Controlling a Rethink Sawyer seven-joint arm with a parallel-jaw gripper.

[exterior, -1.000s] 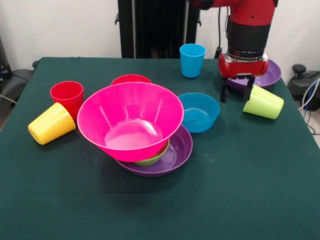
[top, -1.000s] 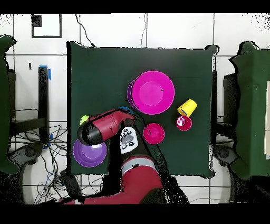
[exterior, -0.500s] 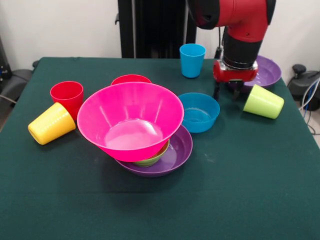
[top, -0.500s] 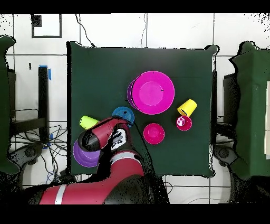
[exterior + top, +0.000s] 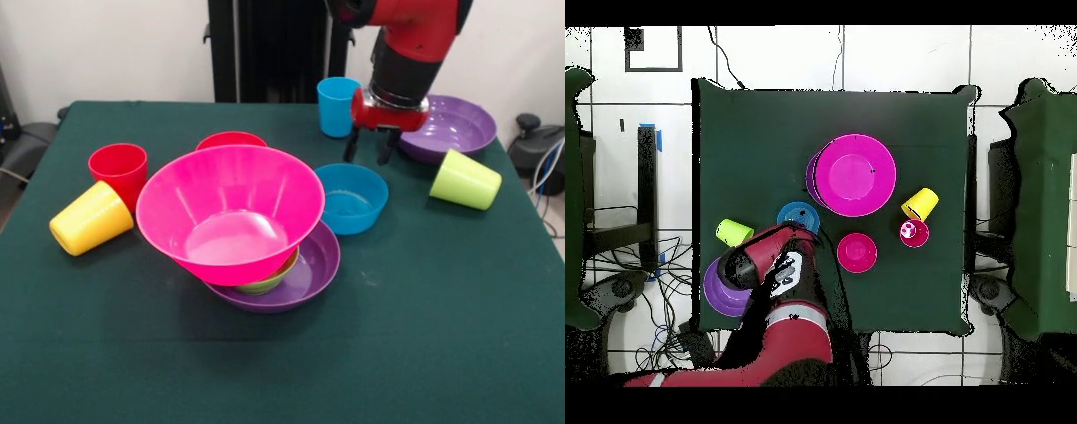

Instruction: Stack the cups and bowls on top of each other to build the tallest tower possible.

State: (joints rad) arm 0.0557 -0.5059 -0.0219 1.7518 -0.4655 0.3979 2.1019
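hand (image 5: 370,147) open behind blue bowl (image 5: 351,198)

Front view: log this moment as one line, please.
claw: open, empty, behind blue bowl | pink bowl: tilted on green bowl, in purple bowl | lime cup: on side

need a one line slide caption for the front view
Empty open gripper hovers behind the blue bowl, beside a pink bowl tilted on a purple bowl.

Glossy red arm (image 5: 415,22) with a black cylindrical wrist band, red gripper (image 5: 369,147) block, two dark fingers.
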